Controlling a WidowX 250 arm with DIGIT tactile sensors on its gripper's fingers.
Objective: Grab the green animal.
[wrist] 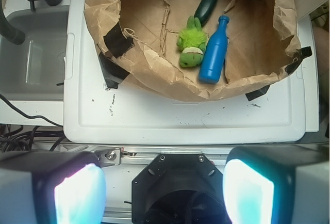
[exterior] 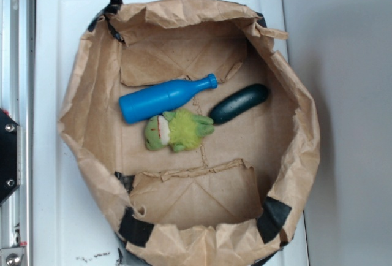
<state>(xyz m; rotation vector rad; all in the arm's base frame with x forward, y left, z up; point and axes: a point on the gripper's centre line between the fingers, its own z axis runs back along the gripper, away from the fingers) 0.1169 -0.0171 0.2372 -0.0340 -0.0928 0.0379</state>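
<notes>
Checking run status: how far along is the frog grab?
Nothing done yet. The green animal lies untouched in the paper bag, between the blue bottle and cucumber. The gripper is open, back outside the bag, holding nothing. Approach, descent and grasp all remain.

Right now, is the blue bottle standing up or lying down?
Lying down. The blue bottle rests on its side on the paper bag floor, cap toward the cucumber, touching the green plush frog.
</notes>
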